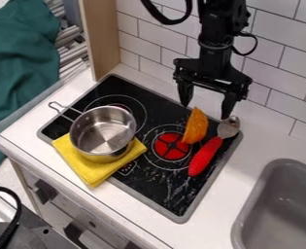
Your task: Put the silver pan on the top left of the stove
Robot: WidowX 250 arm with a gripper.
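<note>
Since you need the pan first: silver pan (103, 134) is upright on the folded yellow cloth (89, 168), at the near left part of the stove (160, 190). Open side up, inside bare metal as far as visible. Wire loop handle points to upper left of the view, out over the stove's left edge. Cloth lies partly on the black stove top, partly over its rim onto the white counter (200, 235).

Pan's far side overlaps the back left burner ring (144, 108) in the view; pan is not centred on it.

Right of the pan, well apart from it: red burner (173, 146) with a dark cross pattern. Orange wedge (195, 127) at its far right edge, narrow end up. Just beside that, a spoon (205, 156) lies slanted, red handle toward the front, metal head at the stove's back right edge.

Gripper (206, 110) hangs down over the back of the stove, near wedge and spoon head. Fingers spread wide, nothing held. Can't tell if a tip touches the spoon.

Further out: grey sink (283, 202) at lower right, white tiled wall (281, 78) behind, wooden post (100, 36) at back left, green fabric (19, 68) beyond the counter's left side.
</note>
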